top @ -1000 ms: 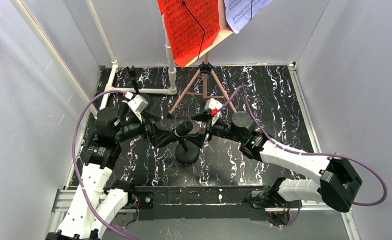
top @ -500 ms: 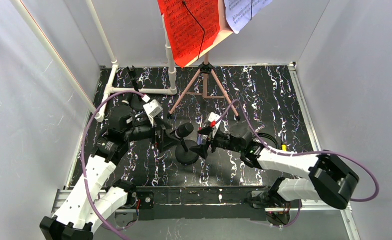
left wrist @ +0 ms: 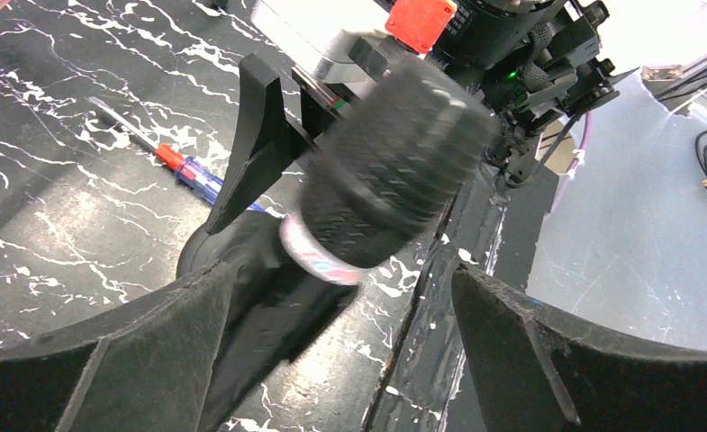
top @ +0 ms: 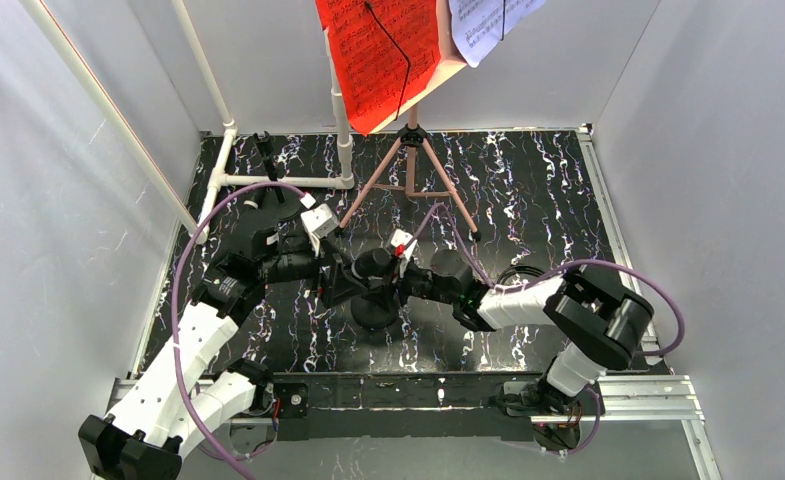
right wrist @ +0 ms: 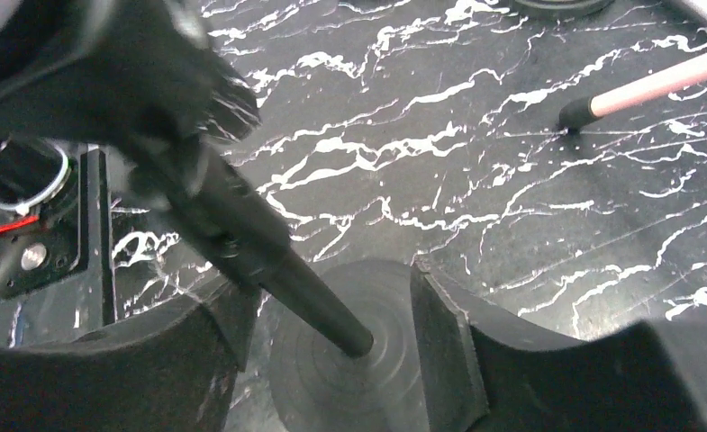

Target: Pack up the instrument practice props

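A black microphone [top: 373,264] stands tilted on its round black base [top: 373,313] at mid-table. In the left wrist view its mesh head [left wrist: 390,171] looms ahead, and my left gripper [left wrist: 340,351] is open wide with the handle close to its left finger [left wrist: 151,342]. My right gripper [right wrist: 331,351] is open low around the thin stem [right wrist: 304,288], just above the base [right wrist: 367,378], with gaps on both sides. Behind stands the pink rack [top: 413,165] on tripod legs, holding a red sheet [top: 378,55] and a white sheet [top: 488,25].
A white pipe frame [top: 278,182] occupies the back left, with a small black item [top: 265,152] beside it. A red and blue pen [left wrist: 183,169] lies on the mat near the base. A black cable [top: 523,272] lies behind my right arm. Grey walls enclose three sides.
Both grippers have closed in on the microphone, the left from the left and the right from the right and lower. The right jaws have narrowed round the stem.
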Controlling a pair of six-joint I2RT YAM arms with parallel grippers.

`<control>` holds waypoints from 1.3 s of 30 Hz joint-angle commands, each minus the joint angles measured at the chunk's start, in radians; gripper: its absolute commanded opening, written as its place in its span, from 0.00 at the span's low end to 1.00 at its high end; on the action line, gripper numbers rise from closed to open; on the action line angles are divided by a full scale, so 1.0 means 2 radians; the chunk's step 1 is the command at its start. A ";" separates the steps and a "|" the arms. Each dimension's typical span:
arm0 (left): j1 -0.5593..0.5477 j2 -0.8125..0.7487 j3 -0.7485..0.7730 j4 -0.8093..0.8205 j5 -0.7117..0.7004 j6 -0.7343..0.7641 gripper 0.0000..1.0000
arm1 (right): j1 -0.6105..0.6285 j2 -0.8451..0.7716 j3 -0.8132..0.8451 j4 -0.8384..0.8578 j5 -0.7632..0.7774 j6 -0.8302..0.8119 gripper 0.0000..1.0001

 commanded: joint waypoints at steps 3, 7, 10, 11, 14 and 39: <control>-0.002 -0.001 0.018 -0.019 -0.018 0.014 0.89 | 0.011 0.036 0.055 0.065 -0.014 0.004 0.55; -0.002 0.004 0.020 -0.023 -0.017 0.014 0.88 | 0.018 0.054 0.070 0.070 -0.023 0.005 0.39; -0.002 0.003 0.021 -0.024 -0.019 0.015 0.87 | 0.023 0.065 0.083 0.074 -0.031 0.006 0.29; -0.002 0.002 0.020 -0.023 -0.021 0.015 0.87 | 0.024 0.068 0.088 0.073 -0.033 0.005 0.28; -0.003 -0.002 0.020 -0.025 -0.037 0.016 0.87 | 0.025 0.079 0.101 0.072 -0.038 0.004 0.24; -0.002 0.046 0.056 0.007 -0.017 0.083 0.77 | 0.026 0.068 0.040 0.156 -0.010 0.046 0.66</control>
